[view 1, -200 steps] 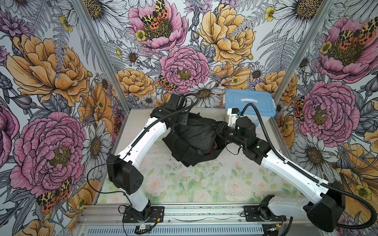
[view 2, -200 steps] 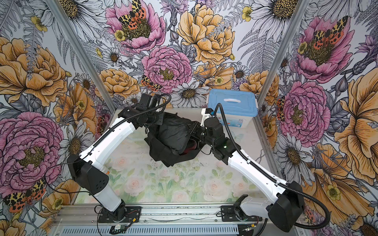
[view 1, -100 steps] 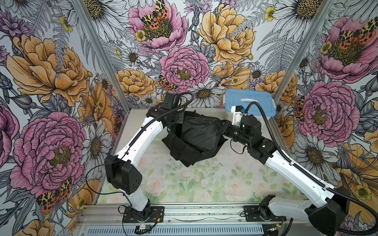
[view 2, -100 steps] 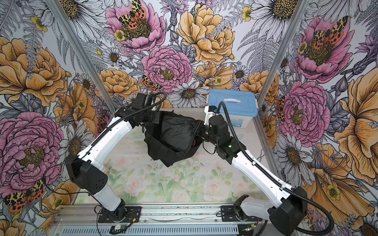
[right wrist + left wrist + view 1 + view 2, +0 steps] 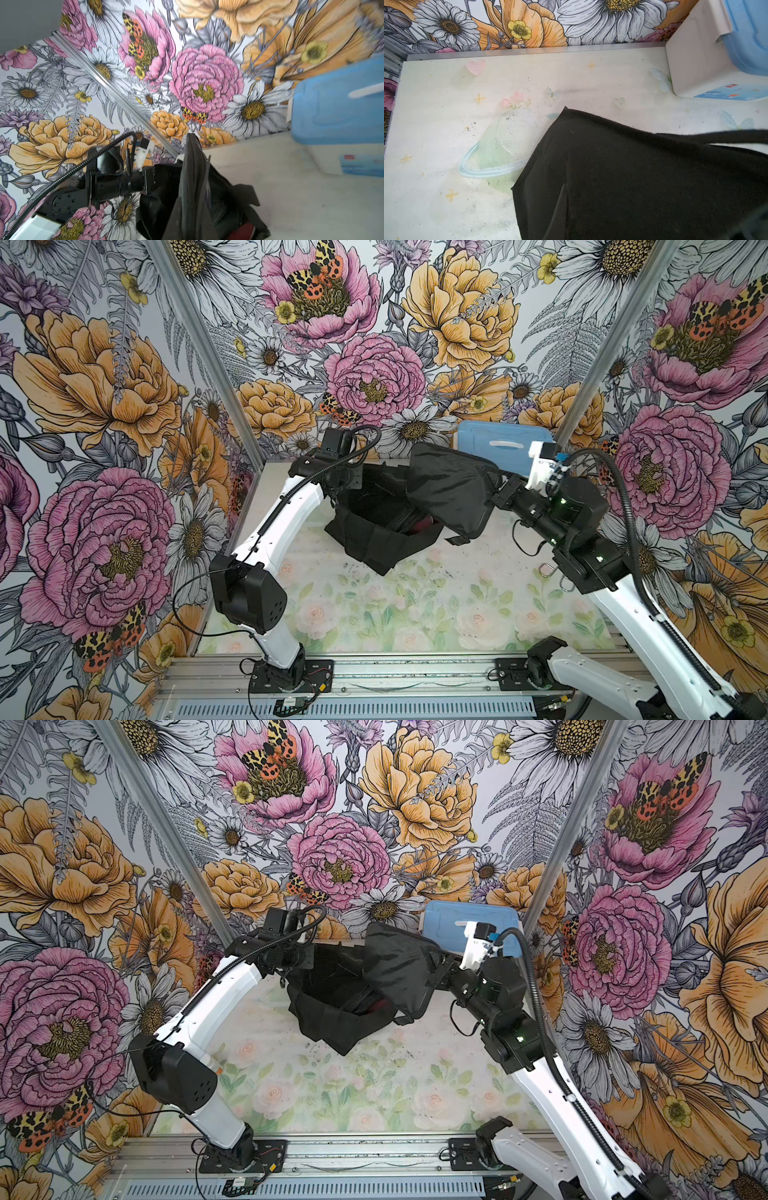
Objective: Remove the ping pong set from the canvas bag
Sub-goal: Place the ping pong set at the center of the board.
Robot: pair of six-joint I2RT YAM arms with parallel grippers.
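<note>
Pouch point(image 5: 449, 489) pinched by its edge between right fingers point(image 5: 500, 495), over canvas bag point(image 5: 374, 539), left fingers point(image 5: 353, 480) clamping its rim

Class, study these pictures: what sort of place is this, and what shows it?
Most likely a robot test booth, not a home: a left arm and right arm bolted to a metal rail, with flower-printed wall panels on aluminium posts closing in one table.
</note>
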